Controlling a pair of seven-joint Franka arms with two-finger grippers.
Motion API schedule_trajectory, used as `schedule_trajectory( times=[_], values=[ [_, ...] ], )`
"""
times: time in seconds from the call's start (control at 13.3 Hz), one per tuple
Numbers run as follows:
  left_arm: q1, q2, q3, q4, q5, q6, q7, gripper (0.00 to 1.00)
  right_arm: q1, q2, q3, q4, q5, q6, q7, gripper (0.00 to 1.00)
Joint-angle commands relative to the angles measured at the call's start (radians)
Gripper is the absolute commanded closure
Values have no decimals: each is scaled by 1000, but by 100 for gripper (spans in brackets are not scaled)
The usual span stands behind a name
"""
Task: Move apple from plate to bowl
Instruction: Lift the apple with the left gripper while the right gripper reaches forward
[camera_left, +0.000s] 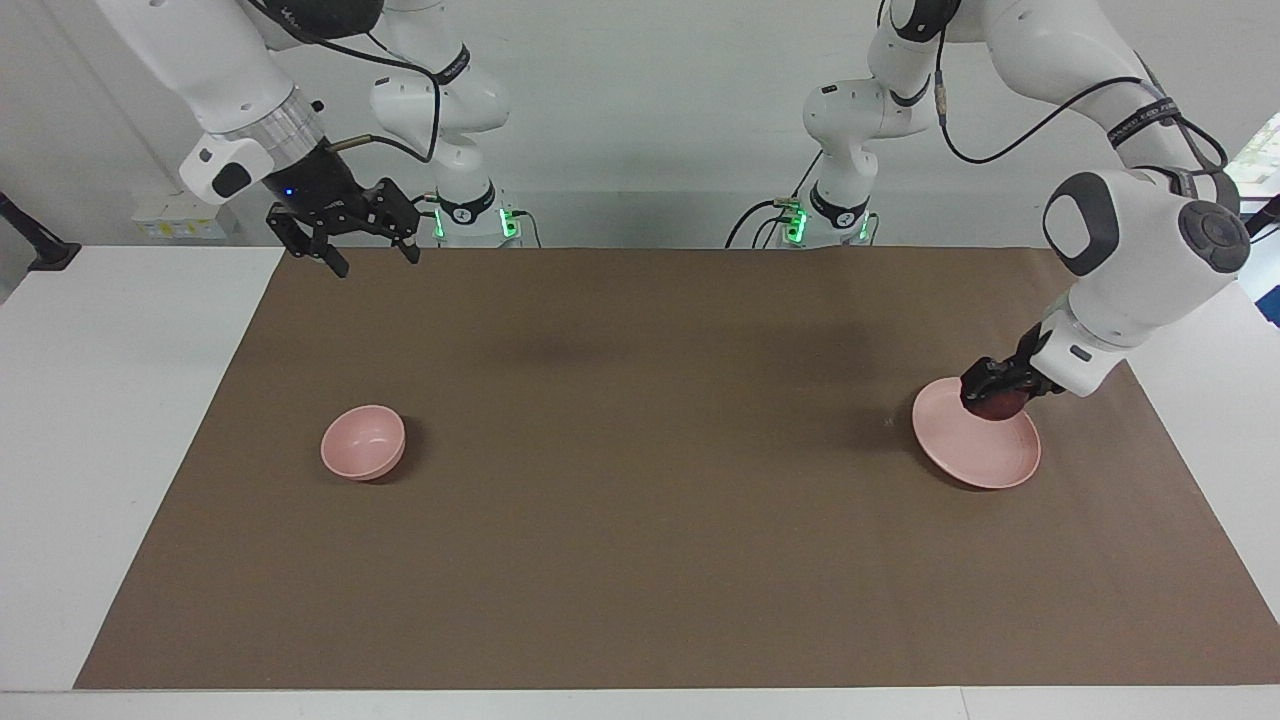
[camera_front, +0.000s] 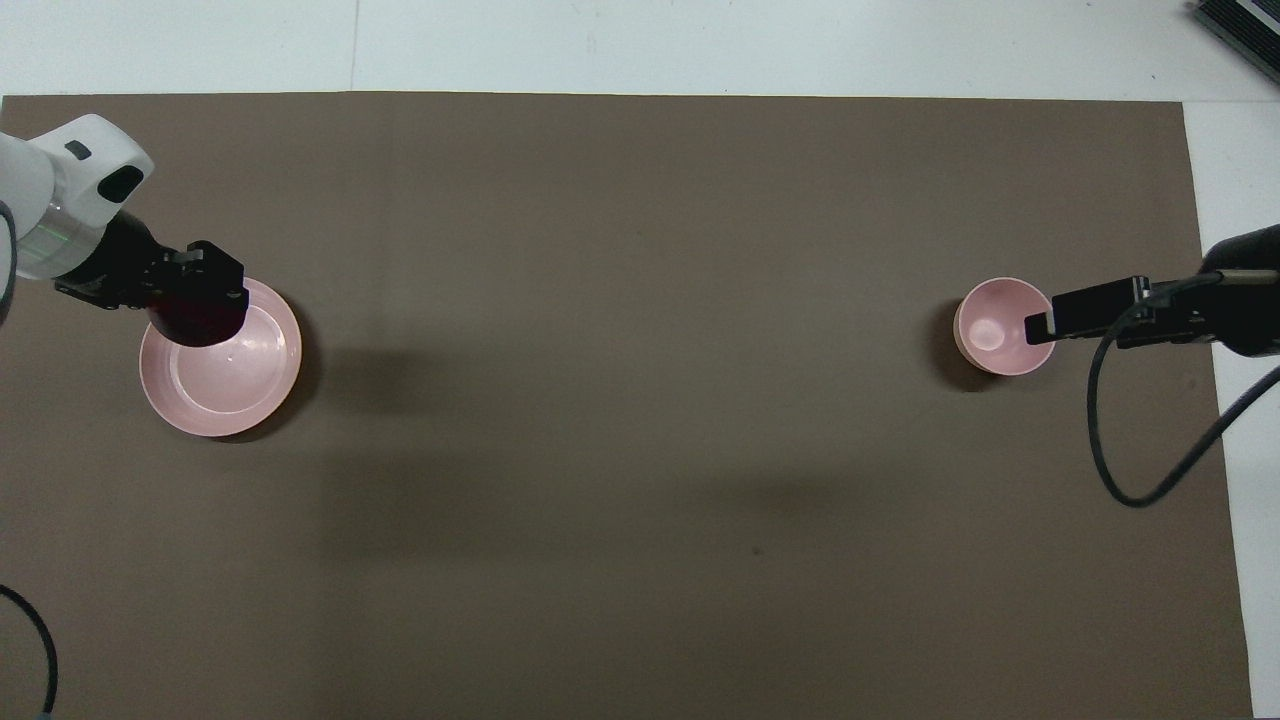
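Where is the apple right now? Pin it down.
The apple is held above the plate at the left arm's end of the table, at the plate's edge nearer the robots, with the left gripper closed on it; the overhead view hides it under that gripper.

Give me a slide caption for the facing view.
Left gripper holding the apple above the plate's rim; right gripper waits raised; bowl empty.

Even overhead light w/ soft shadows, sharp pics.
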Motion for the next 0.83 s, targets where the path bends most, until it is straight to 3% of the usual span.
schedule_trajectory(
  times=[0.0,0.15,0.38,0.68,0.75],
  values=[
    [-12,-73,11,-9,-87,-141,-203,100,-22,51,5,-51,130,95,-92,0],
    [-16,-90,10,-6,-136,-189,-343,100,-15,81,5,-87,271,157,-97,0],
    [-30,-92,-1,-5,-172,-261,-408,100,-1,109,13,-140,471,223,-95,0],
    [-62,-90,-19,9,-273,-327,-431,100,121,94,13,-183,658,322,44,0],
    [-85,-86,-24,2,-323,-325,-528,100,146,94,14,-183,681,350,73,0]
  ],
)
